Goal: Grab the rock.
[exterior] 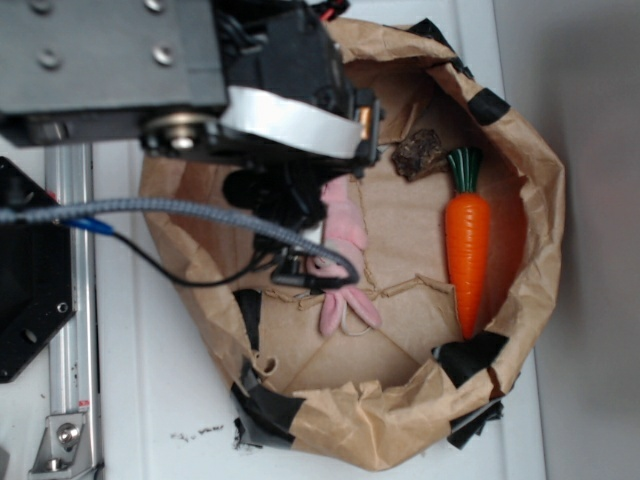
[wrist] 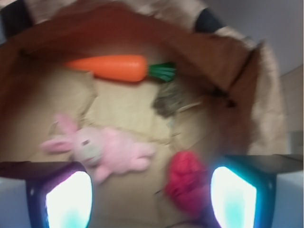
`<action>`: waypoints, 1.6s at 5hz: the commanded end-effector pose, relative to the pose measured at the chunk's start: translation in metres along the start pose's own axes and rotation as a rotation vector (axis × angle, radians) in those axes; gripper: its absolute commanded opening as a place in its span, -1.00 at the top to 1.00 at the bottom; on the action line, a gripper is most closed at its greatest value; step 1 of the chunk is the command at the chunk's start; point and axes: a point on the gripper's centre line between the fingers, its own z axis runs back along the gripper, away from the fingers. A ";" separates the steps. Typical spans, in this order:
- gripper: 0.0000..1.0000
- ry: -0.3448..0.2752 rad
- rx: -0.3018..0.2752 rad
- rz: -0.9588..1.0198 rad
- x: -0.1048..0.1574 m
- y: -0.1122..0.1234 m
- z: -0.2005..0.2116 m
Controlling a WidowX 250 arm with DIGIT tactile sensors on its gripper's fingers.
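Under me lay a white tabletop [exterior: 150, 400], smooth and evenly lit, with a scatter of small dark specks [exterior: 197, 434] near its lower edge. A silver metal rail [exterior: 72, 300] ran along its left side, next to a black plate [exterior: 30, 270] with bolt holes. To the right, a pale grey surface [exterior: 590, 100] rose beyond the table's edge. The light was soft and cast only faint shadows.

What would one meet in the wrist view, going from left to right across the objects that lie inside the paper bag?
Pink plush bunny → orange carrot → rock → red wrinkly ball. The carrot overlaps the bunny's span somewhat; the order goes by their middles.
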 end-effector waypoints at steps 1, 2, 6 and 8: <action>-1.00 -0.034 0.014 -0.006 0.008 0.002 0.009; -1.00 -0.034 0.014 -0.006 0.008 0.002 0.009; -1.00 -0.086 0.022 -0.157 0.042 -0.010 -0.074; -1.00 -0.042 0.048 -0.113 0.035 0.016 -0.072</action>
